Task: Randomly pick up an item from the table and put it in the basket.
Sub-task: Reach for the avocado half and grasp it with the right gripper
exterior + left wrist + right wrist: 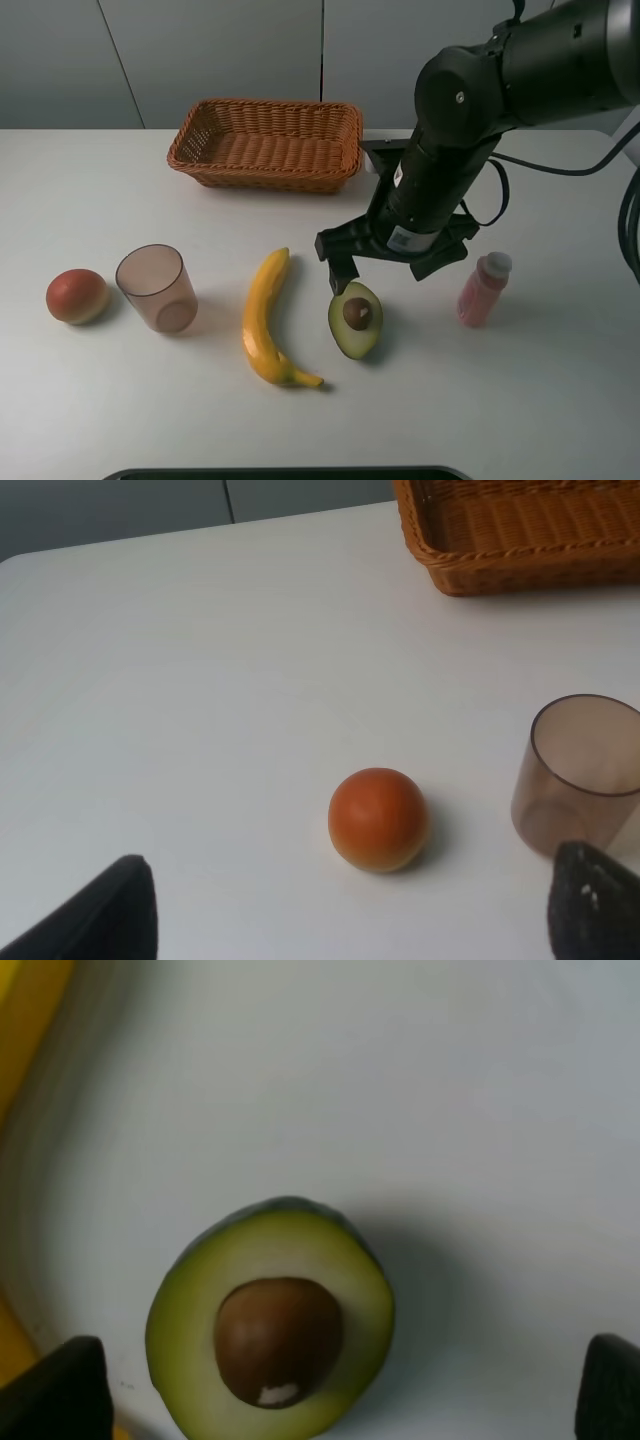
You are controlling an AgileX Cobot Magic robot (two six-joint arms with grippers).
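Observation:
The halved avocado (pixel 355 318) lies cut side up on the white table (pixel 520 400), brown pit showing. My right gripper (pixel 385 272) hangs just above and behind it, jaws wide open and empty. In the right wrist view the avocado (pixel 270 1325) sits between the two fingertips (pixel 55 1390), untouched. The wicker basket (pixel 265 145) stands at the back centre, nothing visible in it. My left gripper (pixel 345 920) is open and empty, high over the table's left side; it does not show in the high view.
A yellow banana (pixel 265 320) lies just left of the avocado. A translucent cup (pixel 157 288) and a red-orange fruit (pixel 77 296) stand further left. A pink bottle (pixel 483 290) stands right of the avocado. The left wrist view shows the fruit (pixel 378 818), cup (pixel 580 775) and basket (pixel 520 530).

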